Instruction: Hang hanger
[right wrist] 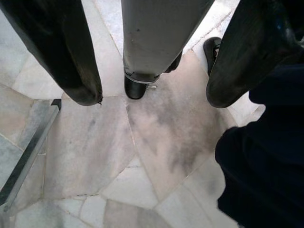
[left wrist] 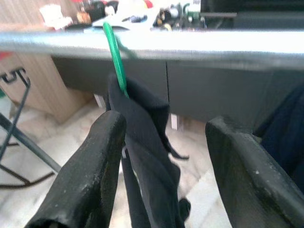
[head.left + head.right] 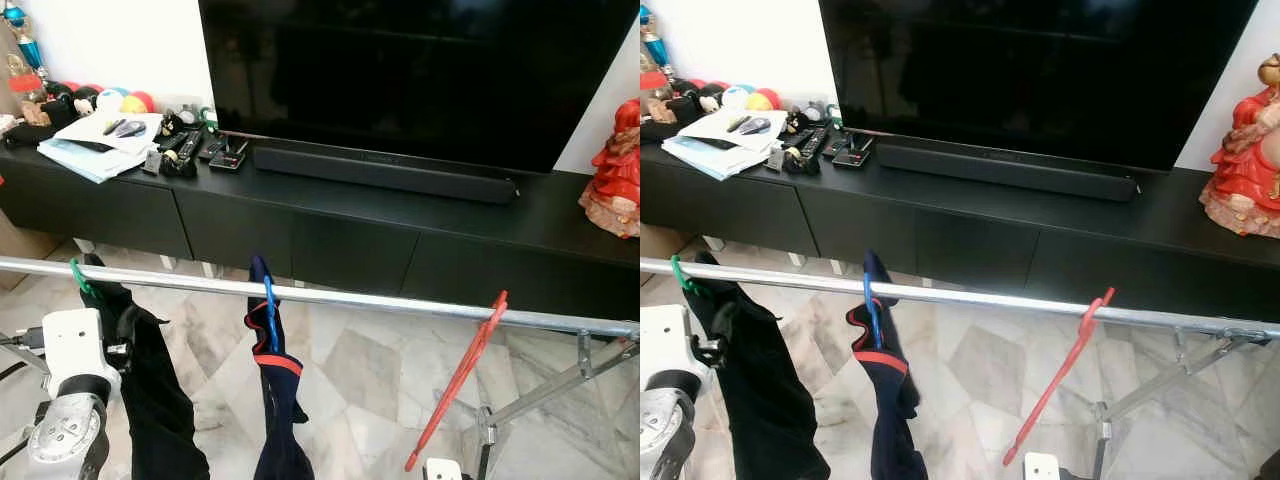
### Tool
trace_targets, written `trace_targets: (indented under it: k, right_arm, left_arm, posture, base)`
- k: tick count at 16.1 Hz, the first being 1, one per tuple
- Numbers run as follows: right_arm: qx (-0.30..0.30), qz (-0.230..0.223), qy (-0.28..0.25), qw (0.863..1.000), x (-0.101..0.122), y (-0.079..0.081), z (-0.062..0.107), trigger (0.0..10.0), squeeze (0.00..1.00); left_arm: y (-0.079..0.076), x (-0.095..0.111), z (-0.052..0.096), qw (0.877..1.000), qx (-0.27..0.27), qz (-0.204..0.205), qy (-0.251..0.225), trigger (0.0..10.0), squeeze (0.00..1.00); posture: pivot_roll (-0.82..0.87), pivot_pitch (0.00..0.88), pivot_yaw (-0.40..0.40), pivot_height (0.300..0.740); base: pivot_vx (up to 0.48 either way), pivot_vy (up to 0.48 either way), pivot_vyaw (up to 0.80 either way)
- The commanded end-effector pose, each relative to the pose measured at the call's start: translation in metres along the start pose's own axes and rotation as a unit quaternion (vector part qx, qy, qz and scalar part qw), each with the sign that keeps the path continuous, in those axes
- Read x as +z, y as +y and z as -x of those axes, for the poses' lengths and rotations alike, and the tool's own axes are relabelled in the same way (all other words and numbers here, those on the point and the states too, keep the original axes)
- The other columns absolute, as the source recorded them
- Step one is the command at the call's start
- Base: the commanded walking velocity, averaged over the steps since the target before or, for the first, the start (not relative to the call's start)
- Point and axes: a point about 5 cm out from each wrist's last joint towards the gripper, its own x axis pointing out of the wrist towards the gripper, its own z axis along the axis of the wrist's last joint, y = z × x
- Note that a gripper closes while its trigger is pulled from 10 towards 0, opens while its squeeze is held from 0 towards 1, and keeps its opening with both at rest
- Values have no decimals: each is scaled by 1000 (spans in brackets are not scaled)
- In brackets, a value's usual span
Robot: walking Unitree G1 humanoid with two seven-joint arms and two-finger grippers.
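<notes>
- Silver left arm sits low beside the rail; the left gripper (image 2: pixel 161 175) is spread wide, its fingers either side of the black garment (image 3: pixel 150 390) on the green hanger (image 3: pixel 80 277).
- Blue hanger (image 3: pixel 268 312) carries a navy garment (image 3: pixel 278 410) on the rail (image 3: pixel 400 302).
- Red hanger (image 3: pixel 460 375) hangs bare, hooked on the rail.
- Right gripper (image 1: pixel 152 99) is spread wide, pointing at the marble floor (image 1: pixel 118 156).

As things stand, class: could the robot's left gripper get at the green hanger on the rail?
Probably yes. The left gripper is open and faces the green hanger, whose hook sits over the rail. The dark garment on that hanger lies between the fingers, and nothing else stands in between.
</notes>
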Motion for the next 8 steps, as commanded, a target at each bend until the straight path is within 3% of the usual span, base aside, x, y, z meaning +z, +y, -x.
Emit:
trace_targets:
  k: [1,3,8]
  right_arm:
    - [-1,2,5,1000,-4,-1,1,10000,0]
    - [1,3,5,1000,-3,0,1,10000,0]
    - [1,2,4,1000,-2,0,0,10000,0]
  left_arm:
    - [6,-4,-4,1000,13,-2,23,10000,0]
    - [12,-9,-10,998,44,20,47,10000,0]
    - [10,-15,-32,995,51,34,83,10000,0]
  posture:
    - [2,79,-12,721]
    - [4,79,-14,721]
    - [0,80,-17,721]
  base:
    - [0,0,0]
    - [0,0,0]
    - [0,0,0]
